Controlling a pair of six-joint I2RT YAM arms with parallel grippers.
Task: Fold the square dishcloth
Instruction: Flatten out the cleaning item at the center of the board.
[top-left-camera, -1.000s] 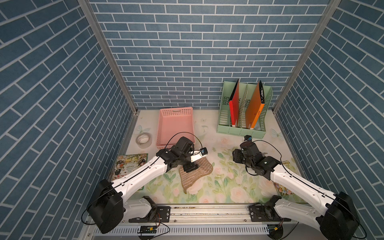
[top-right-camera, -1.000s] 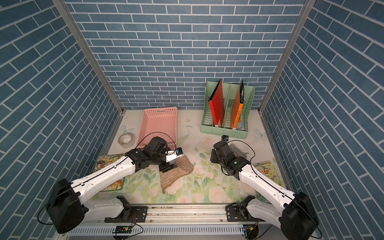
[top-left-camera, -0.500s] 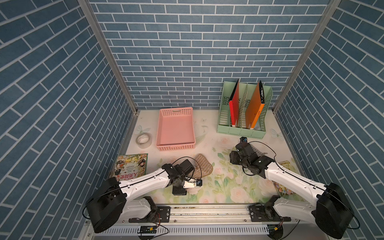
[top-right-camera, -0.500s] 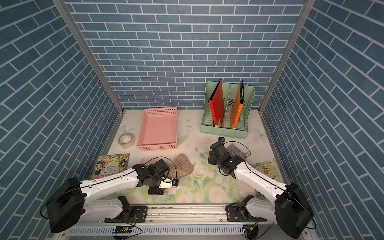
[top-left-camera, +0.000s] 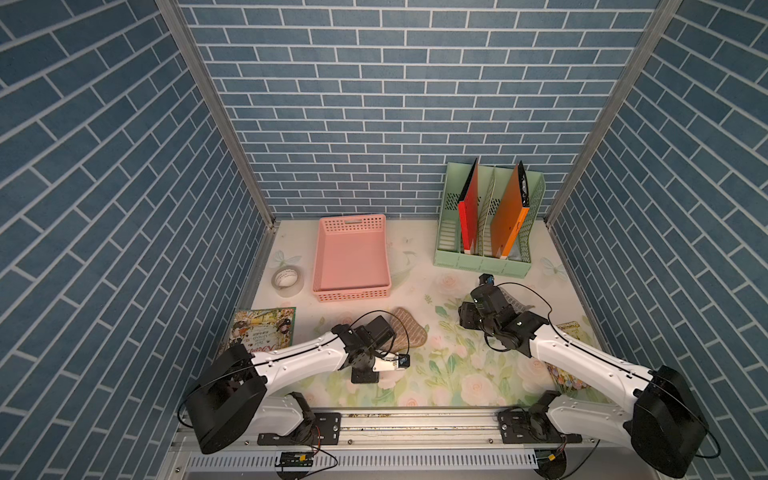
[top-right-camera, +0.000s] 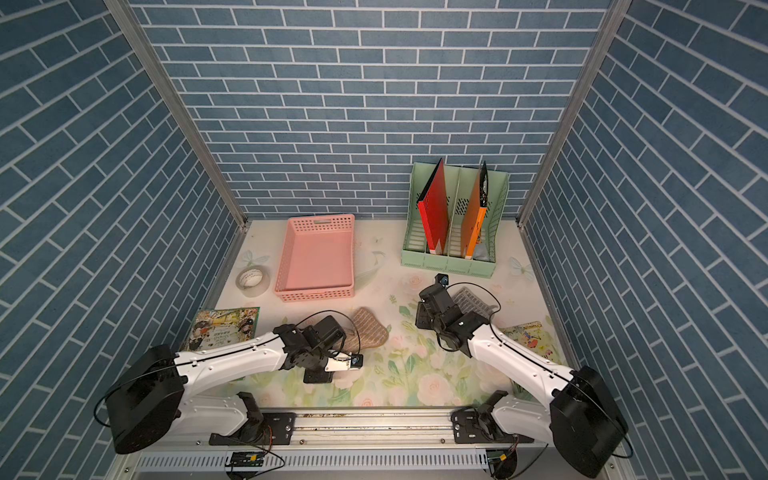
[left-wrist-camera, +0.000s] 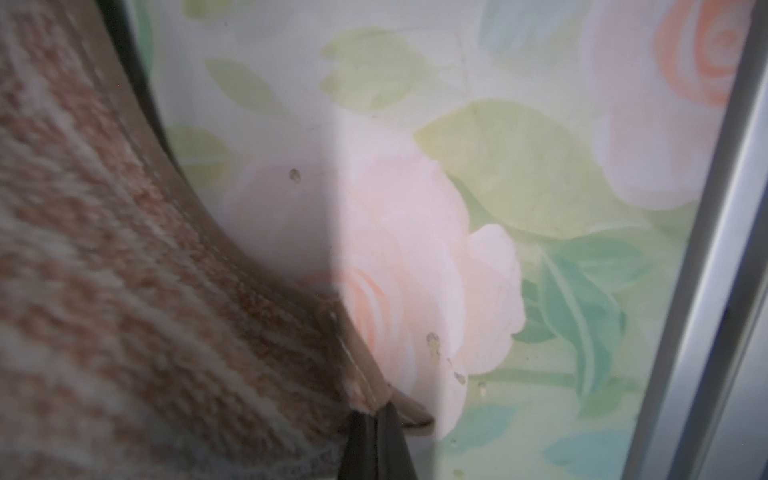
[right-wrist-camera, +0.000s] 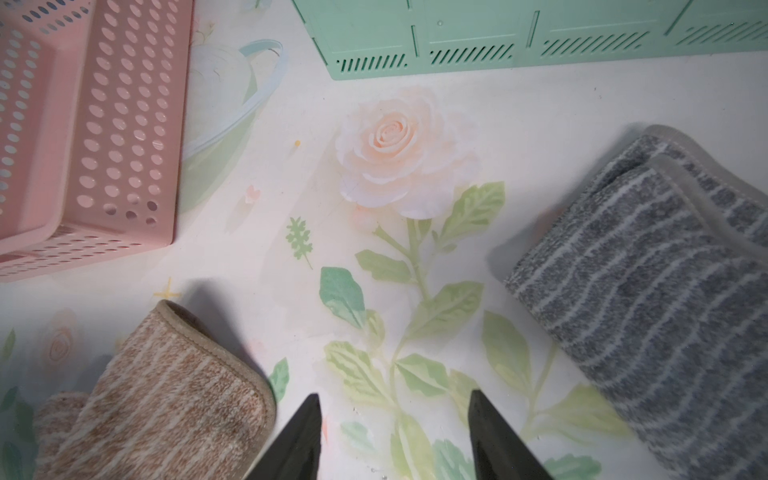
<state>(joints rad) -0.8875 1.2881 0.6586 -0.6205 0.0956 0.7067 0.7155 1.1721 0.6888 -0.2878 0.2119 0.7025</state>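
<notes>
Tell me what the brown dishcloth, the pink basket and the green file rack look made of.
The brown dishcloth: soft terry-like fabric, fuzzy striped pile, stitched hem. The pink basket: moulded plastic, smooth with slight sheen, rows of punched holes. The green file rack: likely rigid plastic, matte, moulded vent slots.

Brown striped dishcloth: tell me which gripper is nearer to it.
Left. The left gripper is shut on a corner of the brown striped dishcloth; the right gripper hangs open beside it, not touching.

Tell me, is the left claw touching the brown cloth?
Touching. The left wrist view shows the left gripper with its jaws shut, pinching the corner hem of the brown cloth.
</notes>
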